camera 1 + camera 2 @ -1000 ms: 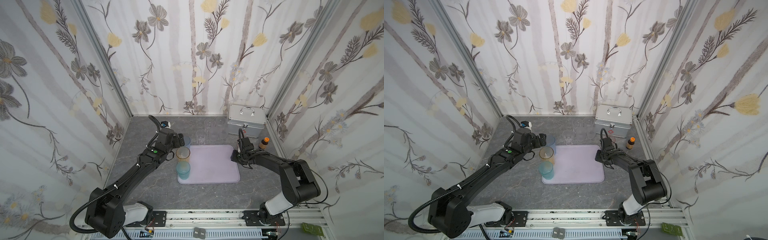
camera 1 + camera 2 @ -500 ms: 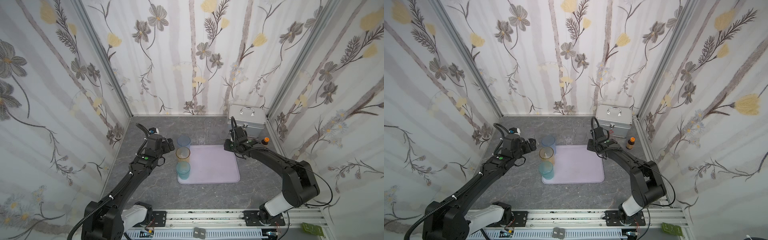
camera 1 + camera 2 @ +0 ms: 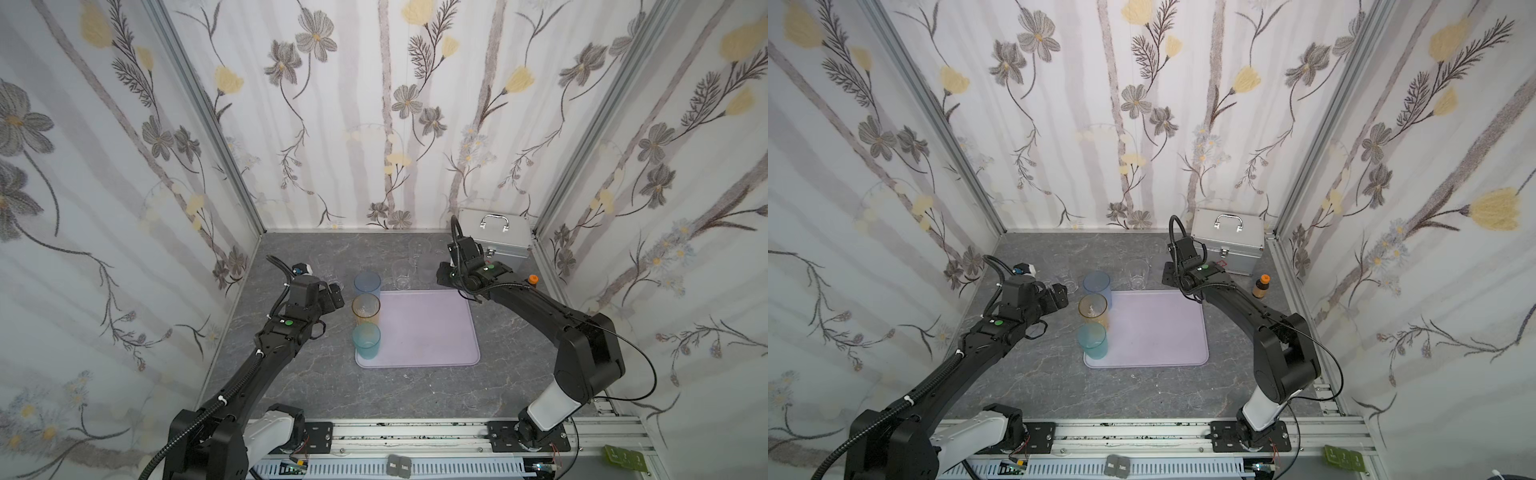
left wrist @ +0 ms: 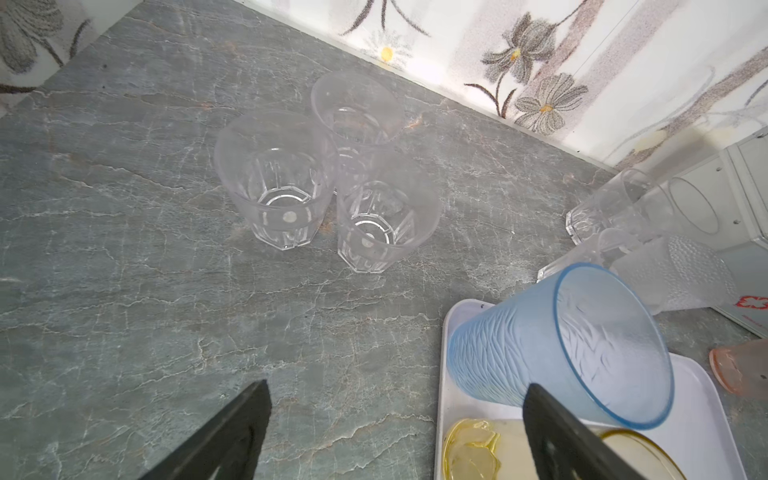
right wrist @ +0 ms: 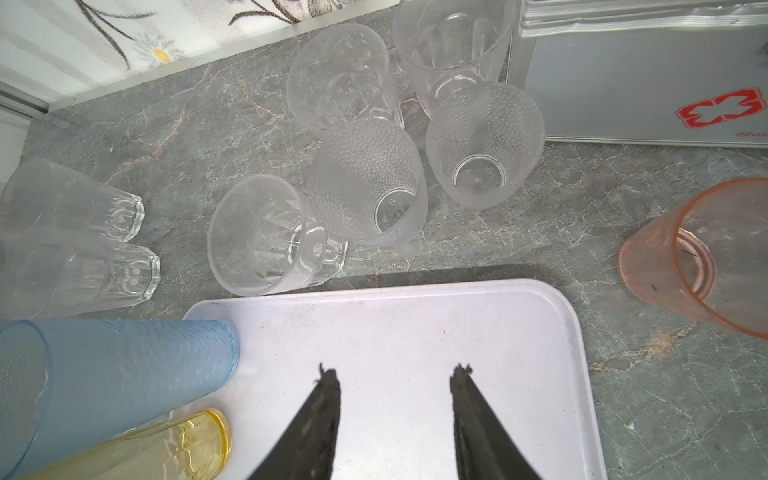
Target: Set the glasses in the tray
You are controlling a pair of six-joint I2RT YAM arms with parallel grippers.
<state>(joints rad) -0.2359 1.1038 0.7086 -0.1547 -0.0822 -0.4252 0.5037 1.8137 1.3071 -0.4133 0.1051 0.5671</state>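
Left end effector (image 4: 397,386) gapes wide, empty, near three clear tumblers (image 4: 286,183). Blue, amber and teal glasses (image 3: 365,309) (all upright) line the left edge of the lilac tray (image 3: 428,328), mid-desk. Right end effector (image 5: 395,372), half-open and empty, hovers by its far edge; frosted tumblers (image 5: 365,183) crowd beyond.

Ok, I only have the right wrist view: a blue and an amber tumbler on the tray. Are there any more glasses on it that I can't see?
Observer: Yes. A teal tumbler stands upright at the near left corner of the tray, in line with the amber tumbler and the blue tumbler.
Operator: Is the left gripper holding anything?
Observer: No. The left gripper is open and empty, beside the tray.
Operator: I see two short clear glasses on that side.
Observer: There are three short faceted glasses, clustered upright on the table.
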